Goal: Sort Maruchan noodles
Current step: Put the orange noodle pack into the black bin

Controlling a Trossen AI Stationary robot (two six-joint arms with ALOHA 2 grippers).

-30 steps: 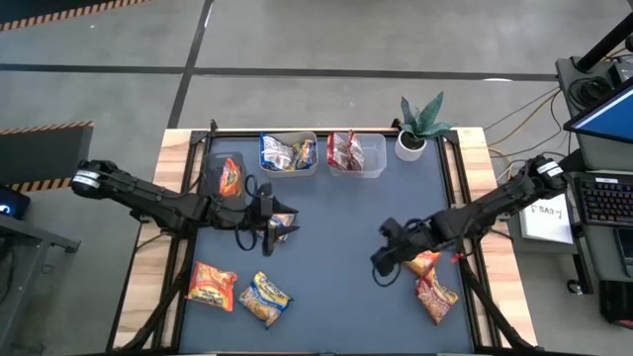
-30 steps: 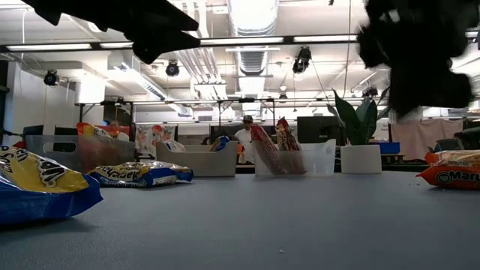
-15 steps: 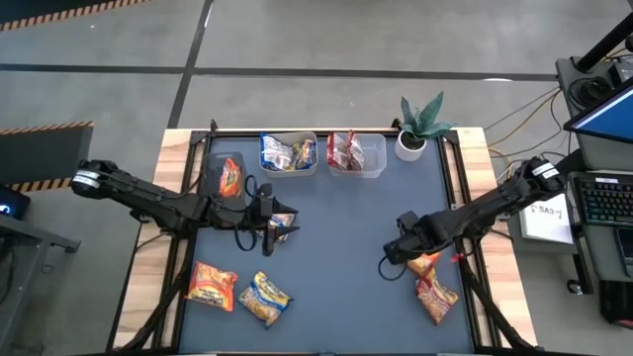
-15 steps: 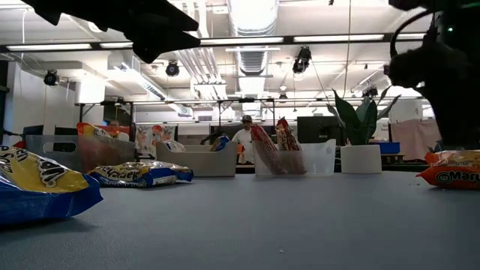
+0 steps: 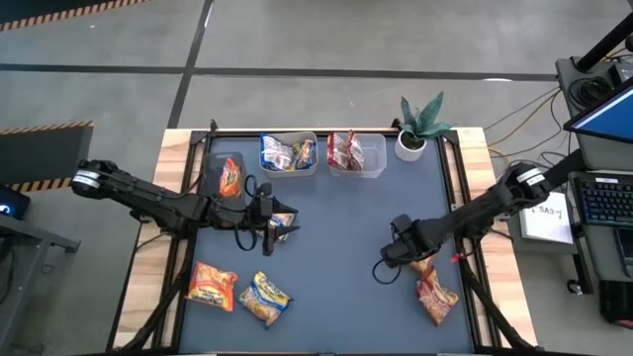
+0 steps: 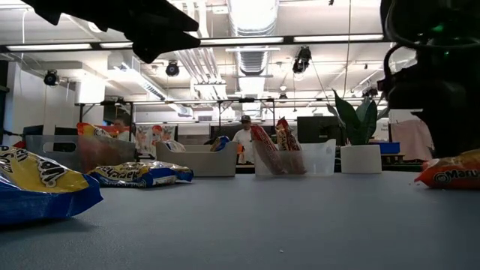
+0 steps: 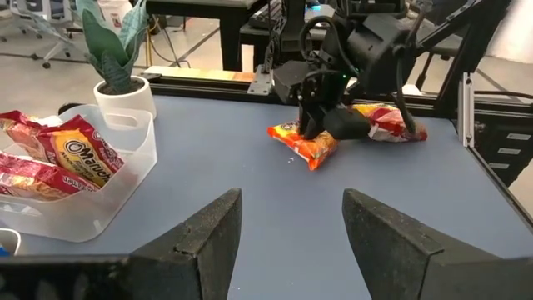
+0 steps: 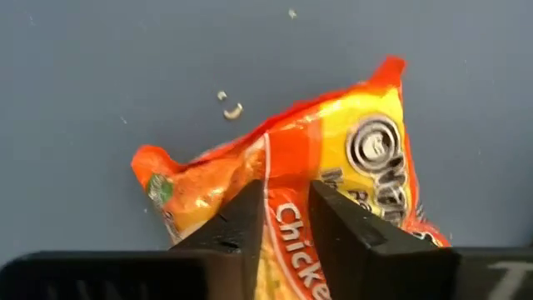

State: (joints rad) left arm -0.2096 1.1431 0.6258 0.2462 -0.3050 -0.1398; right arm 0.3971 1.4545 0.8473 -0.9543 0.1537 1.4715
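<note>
My right gripper (image 5: 394,255) is down at the table's right, shut on an orange-yellow noodle packet (image 5: 423,265) that lies on the mat; the packet fills the right wrist view (image 8: 358,142). My left gripper (image 5: 269,229) is open and empty, raised above a yellow-and-blue packet (image 5: 285,225) that lies flat at the left centre. More packets lie flat on the mat: a red-orange one (image 5: 213,285) and a yellow-and-blue one (image 5: 265,297) at the near left, and an orange one (image 5: 437,299) at the near right. My right gripper pinches a raised strip of the orange-yellow packet's printed face (image 8: 283,175) between its two fingers, near the packet's middle. The fingers come from above, pointing down. The packet's underside is on the mat, with one end tipped up a little (image 6: 469,159).
Three clear tubs stand along the far edge: one with an orange packet (image 5: 229,176), one with yellow-and-blue packets (image 5: 289,153), one with red packets (image 5: 356,153). A potted plant (image 5: 420,129) stands at the far right. Bare mat (image 5: 336,247) lies between the arms.
My right gripper has gone a little toward the table's right edge and down onto the orange-yellow packet. The packet, which lay flat before, now has one end tipped up.
</note>
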